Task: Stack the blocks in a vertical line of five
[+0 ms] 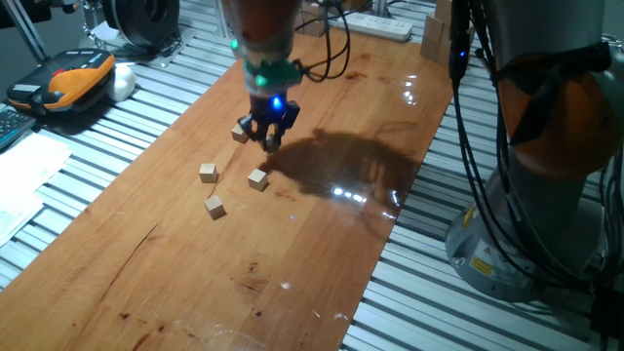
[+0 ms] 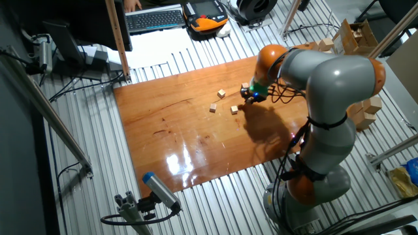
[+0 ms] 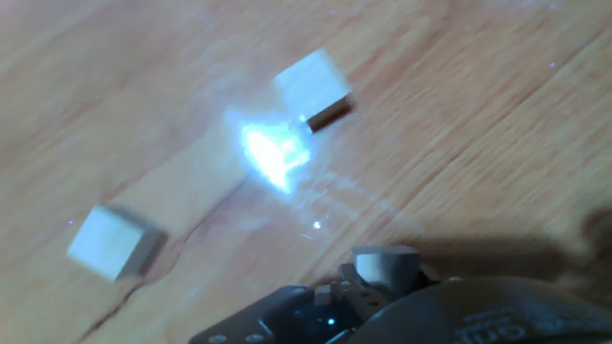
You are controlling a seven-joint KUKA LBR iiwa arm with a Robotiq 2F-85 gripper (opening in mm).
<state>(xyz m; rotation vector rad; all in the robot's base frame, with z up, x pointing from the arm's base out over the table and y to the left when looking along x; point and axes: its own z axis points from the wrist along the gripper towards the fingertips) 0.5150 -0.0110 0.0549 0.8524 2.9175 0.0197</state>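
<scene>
Over the polished brown wooden counter (image 1: 322, 244), the black two-finger hand (image 1: 270, 135) hung low, its grip closed on a block, with four small pale wooden cubes (image 1: 257, 178) near it.

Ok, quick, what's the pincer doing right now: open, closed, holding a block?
Pincer: down at the tabletop beside a block; closed, holding another block.

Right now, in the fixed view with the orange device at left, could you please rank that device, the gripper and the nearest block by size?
1. orange device
2. gripper
3. nearest block
</scene>
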